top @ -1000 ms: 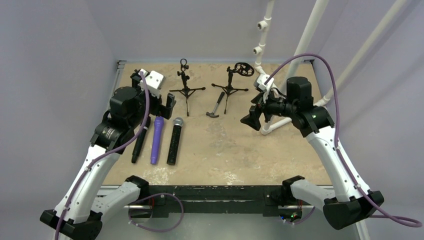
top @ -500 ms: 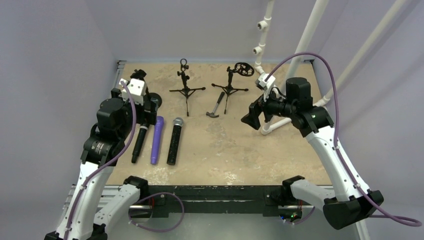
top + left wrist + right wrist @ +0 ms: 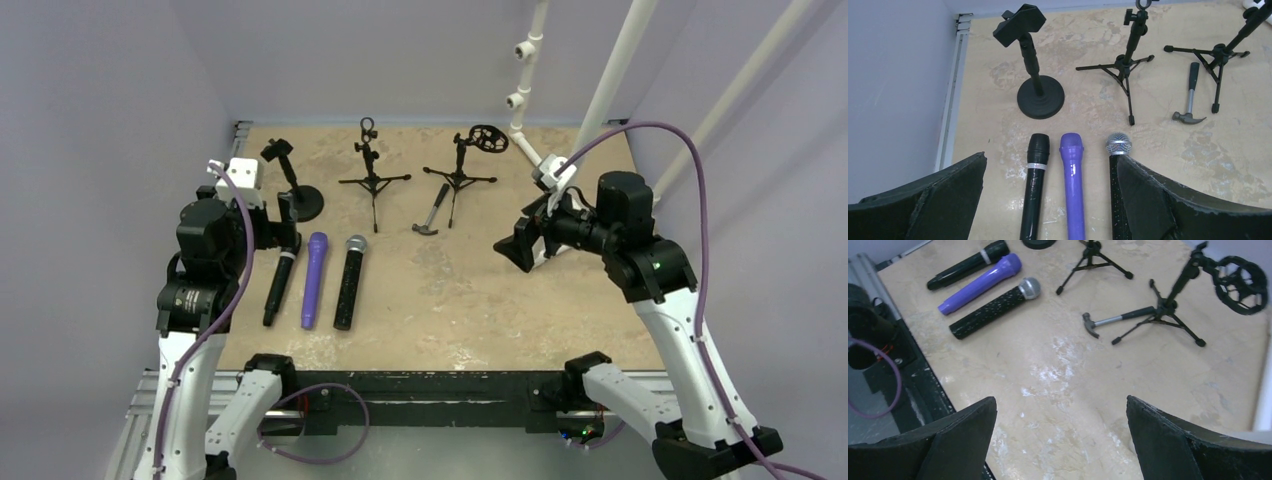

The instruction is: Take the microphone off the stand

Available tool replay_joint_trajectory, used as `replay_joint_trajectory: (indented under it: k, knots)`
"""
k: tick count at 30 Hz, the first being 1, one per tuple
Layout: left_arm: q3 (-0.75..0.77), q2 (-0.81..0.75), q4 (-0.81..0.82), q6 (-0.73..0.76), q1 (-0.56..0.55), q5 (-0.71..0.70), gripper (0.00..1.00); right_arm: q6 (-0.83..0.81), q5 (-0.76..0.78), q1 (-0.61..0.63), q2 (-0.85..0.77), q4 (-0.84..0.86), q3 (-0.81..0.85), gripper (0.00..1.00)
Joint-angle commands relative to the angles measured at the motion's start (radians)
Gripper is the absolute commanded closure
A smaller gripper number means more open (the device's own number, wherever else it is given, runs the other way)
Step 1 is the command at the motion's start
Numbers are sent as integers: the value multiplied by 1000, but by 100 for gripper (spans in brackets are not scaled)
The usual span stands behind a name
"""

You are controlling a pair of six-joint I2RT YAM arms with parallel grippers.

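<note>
Three microphones lie side by side on the table at the left: a black one (image 3: 279, 288), a purple one (image 3: 314, 280) and a black one with a silver grille (image 3: 349, 282). Behind them stands a round-base stand (image 3: 300, 197) whose clip (image 3: 1019, 24) holds nothing. A tripod stand (image 3: 372, 178) and a tripod with a shock mount (image 3: 463, 170) are also bare. My left gripper (image 3: 1050, 200) hangs open above the microphones' handles, touching none. My right gripper (image 3: 520, 250) is open over bare table at the right.
A small hammer (image 3: 432, 212) lies between the two tripods. White pipes (image 3: 520, 100) rise at the back right corner. A metal rail (image 3: 950, 90) edges the table's left side, with the purple wall beside it.
My left arm has drawn back to the left, uncovering the round-base stand. My right arm has shifted right and slightly nearer. Both grippers stayed open.
</note>
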Motion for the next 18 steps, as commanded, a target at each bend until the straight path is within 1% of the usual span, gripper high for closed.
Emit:
replay_joint_trajectory:
  k: [1,5,12,18]
  knots:
    - [12,-26,13,-29,45,18,0,65,208,-26,-47,30,51,1]
    - [4,-47,13,-12,51,6,0,62,368,-57,-87,36,60,1]
    - [-19,-77,25,13,63,-2,0,1,468,-122,-158,10,54,1]
    - [-30,-94,39,12,70,-13,0,-16,647,-158,-195,55,4,1]
